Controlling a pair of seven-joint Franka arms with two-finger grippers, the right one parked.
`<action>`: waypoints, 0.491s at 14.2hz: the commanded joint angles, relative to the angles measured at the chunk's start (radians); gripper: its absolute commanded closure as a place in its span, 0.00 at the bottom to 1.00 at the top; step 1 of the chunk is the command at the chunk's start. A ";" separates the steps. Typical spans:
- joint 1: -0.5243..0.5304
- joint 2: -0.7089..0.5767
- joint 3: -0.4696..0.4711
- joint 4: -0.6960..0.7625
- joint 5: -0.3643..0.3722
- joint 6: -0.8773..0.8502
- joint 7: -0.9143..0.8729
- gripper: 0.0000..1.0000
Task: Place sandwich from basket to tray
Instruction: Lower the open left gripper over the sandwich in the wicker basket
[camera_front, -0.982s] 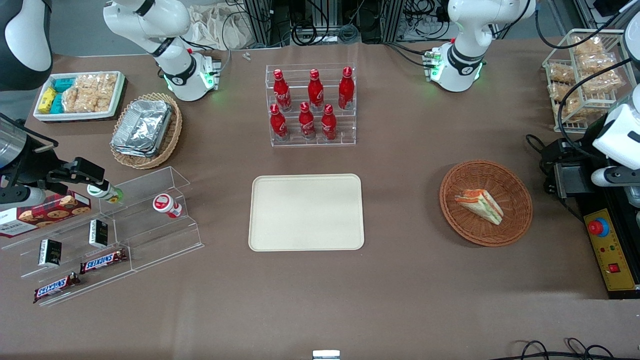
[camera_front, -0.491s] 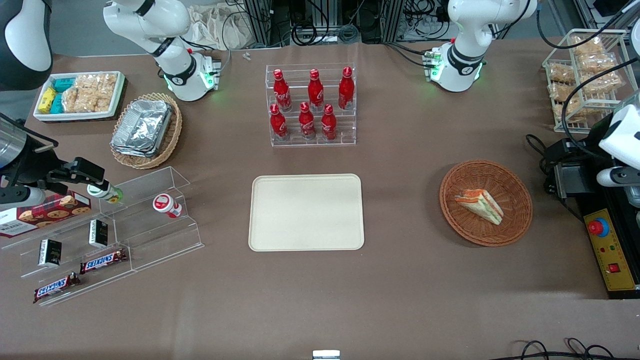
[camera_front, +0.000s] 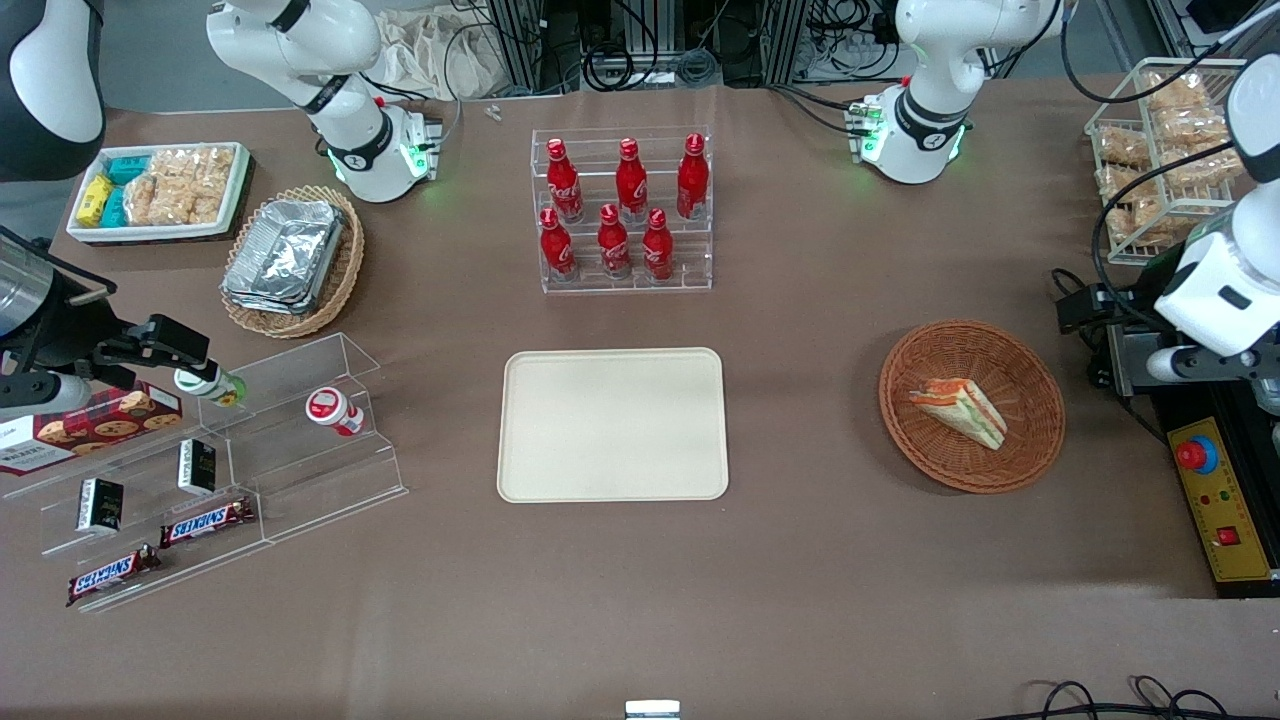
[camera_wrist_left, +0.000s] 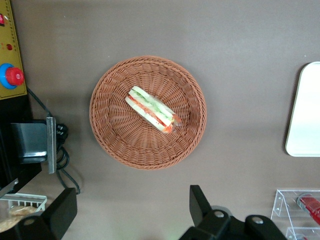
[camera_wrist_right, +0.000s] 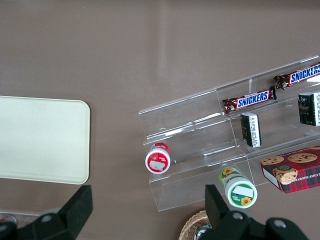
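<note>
My gripper (camera_wrist_left: 130, 214) hangs empty, its fingers (camera_wrist_left: 200, 202) spread wide apart. It is above the working arm's end of the table, beside the basket (camera_front: 1030, 450) and not over it. Nothing touches the fingers.

The sandwich (camera_front: 960, 410) lies on its side in the middle of the basket, wrapped, with its orange-red and green layers showing. The tray (camera_front: 612, 425) sits flat and bare near the table's centre, well apart from the basket.

Legible writing: "SNICKERS" on two bars (camera_front: 205, 521) on the clear stepped shelf (camera_front: 330, 480) toward the parked arm's end. The red bottles (camera_front: 620, 215) in the clear rack carry white script I cannot read.

Change noted: half a second ago my wrist stood farther from the basket and has since moved closer to it. The sandwich, basket and tray are unmoved.
</note>
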 joint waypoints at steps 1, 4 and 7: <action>0.000 -0.083 0.004 -0.178 -0.015 0.129 -0.075 0.00; -0.008 -0.088 0.003 -0.295 -0.014 0.241 -0.249 0.00; -0.012 -0.085 -0.002 -0.417 -0.001 0.375 -0.387 0.00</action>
